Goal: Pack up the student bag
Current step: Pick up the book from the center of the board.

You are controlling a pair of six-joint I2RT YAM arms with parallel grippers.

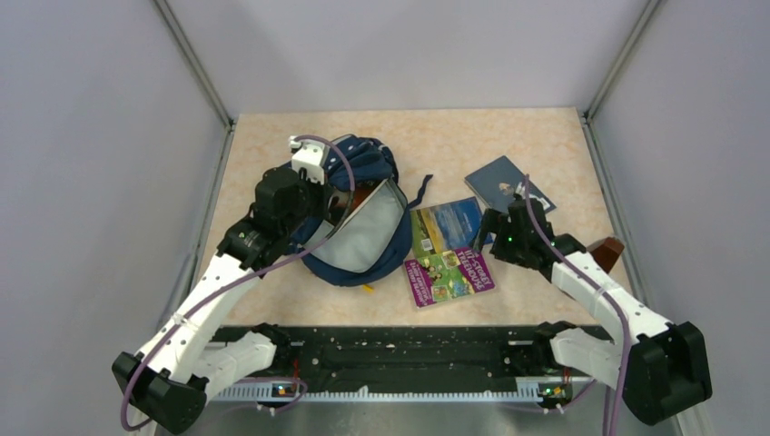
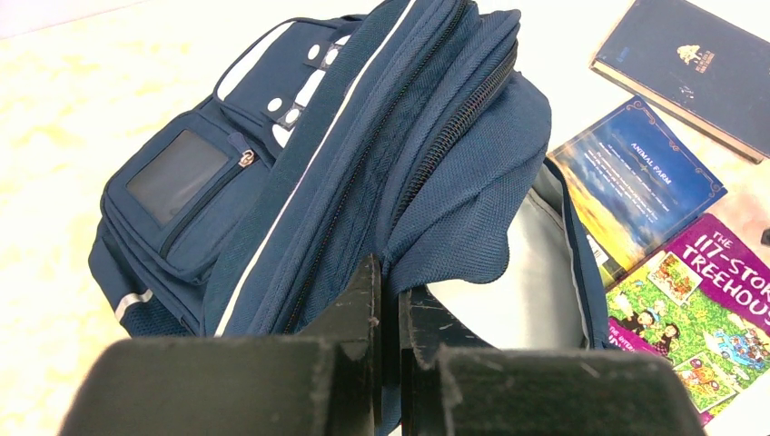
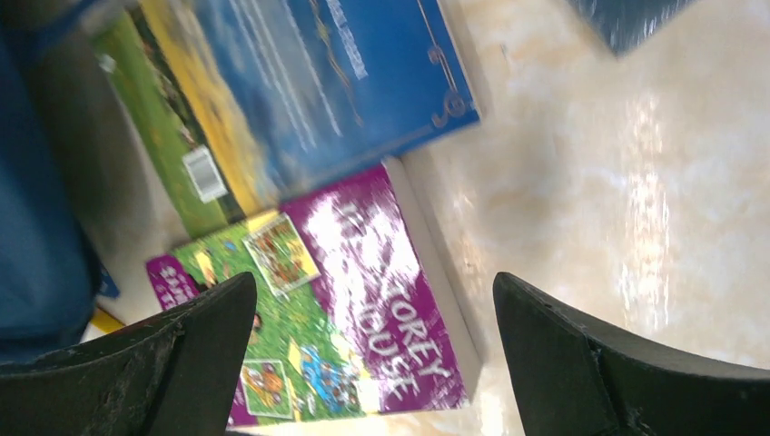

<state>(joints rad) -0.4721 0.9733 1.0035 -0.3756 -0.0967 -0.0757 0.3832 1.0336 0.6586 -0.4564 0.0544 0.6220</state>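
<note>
Two roles: left end effector [image 2: 389,282] pinches open the student bag [image 1: 363,232], left of centre on the table [image 1: 545,136] — right end effector [image 3: 372,295] gapes over the purple book [image 1: 449,268]; next, likely, gripping its edge.

Navy bag [image 2: 363,163]: woven cloth, matt, coarse weave. Lining [image 2: 536,272]: smoother grey cloth. Zip [image 2: 454,118]: dark teeth, prob. plastic. Pocket window [image 2: 177,173]: smooth film, dull sheen. Purple bk [image 3: 363,363]: glossy cover, strong glare. Blue bk [image 3: 318,82]: semi-gloss paper. Dark bk [image 2: 699,73]: matt cover, gilt stamp. Surface [image 3: 617,182]: smooth, marbled, slight shine. L tool [image 2: 389,291] & R tool [image 3: 374,283]: black matt fingers, scuffed, scratched.
</note>
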